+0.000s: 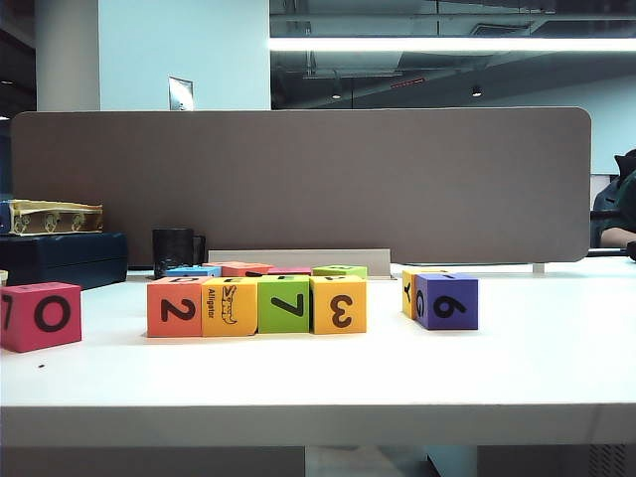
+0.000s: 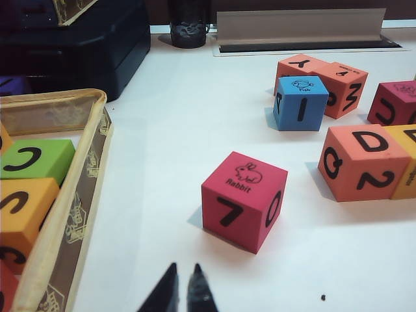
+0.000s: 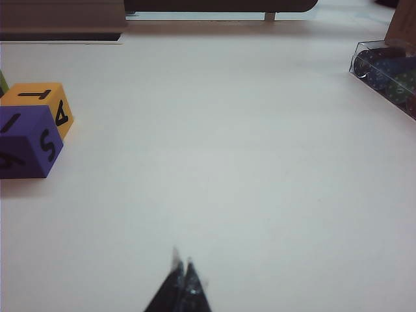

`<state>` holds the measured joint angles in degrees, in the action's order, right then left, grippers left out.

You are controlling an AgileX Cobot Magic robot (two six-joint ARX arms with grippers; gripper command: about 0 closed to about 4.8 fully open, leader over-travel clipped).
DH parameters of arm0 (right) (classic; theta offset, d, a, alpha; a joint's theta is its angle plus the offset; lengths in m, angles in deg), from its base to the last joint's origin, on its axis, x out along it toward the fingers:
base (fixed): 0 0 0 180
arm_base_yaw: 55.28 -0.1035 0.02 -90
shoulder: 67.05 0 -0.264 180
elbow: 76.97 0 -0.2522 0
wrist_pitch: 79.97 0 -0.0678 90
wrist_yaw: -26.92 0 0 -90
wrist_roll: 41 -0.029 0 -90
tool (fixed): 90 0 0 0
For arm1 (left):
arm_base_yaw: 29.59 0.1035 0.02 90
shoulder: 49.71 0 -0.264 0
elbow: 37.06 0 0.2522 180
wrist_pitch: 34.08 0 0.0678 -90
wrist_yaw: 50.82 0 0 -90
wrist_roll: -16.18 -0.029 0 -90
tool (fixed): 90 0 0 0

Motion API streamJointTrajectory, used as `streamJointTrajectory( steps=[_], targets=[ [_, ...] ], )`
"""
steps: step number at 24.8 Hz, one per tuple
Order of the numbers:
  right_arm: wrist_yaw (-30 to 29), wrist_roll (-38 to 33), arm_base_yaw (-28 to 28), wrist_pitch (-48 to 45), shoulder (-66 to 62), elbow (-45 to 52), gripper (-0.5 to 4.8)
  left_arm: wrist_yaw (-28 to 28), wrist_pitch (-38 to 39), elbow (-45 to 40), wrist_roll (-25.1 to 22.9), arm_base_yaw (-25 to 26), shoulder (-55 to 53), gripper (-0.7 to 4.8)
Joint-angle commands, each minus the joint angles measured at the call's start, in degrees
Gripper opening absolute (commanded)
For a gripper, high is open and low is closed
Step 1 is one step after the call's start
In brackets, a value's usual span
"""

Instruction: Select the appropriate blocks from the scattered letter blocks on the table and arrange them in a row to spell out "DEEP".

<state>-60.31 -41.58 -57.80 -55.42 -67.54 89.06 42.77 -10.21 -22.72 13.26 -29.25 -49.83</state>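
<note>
So the four blocks sit touching in a row mid-table [image 1: 517, 378]: orange 2 block [image 1: 176, 308], yellow Alligator block [image 1: 230, 307], green 7 block [image 1: 284, 304], yellow-orange 3 block [image 1: 339, 304]. Pink 0 cube [image 1: 40, 315] sits well off to the left, purple 6 cube [image 1: 447, 301] off to the right. Left gripper [image 2: 182, 276] hangs near the pink cube, tips pinched together, holding nothing. Right gripper [image 3: 182, 263] is closed too, over bare table.
</note>
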Motion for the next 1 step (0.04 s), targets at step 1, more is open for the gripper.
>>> streamJointTrajectory(
  steps=[1],
  targets=[
    [-0.31, -0.22, 0.02, -0.33, 0.66, 0.11, -0.01, 0.22, 0.13, -0.02, 0.15, 0.07, -0.02, 0.21]
  ],
)
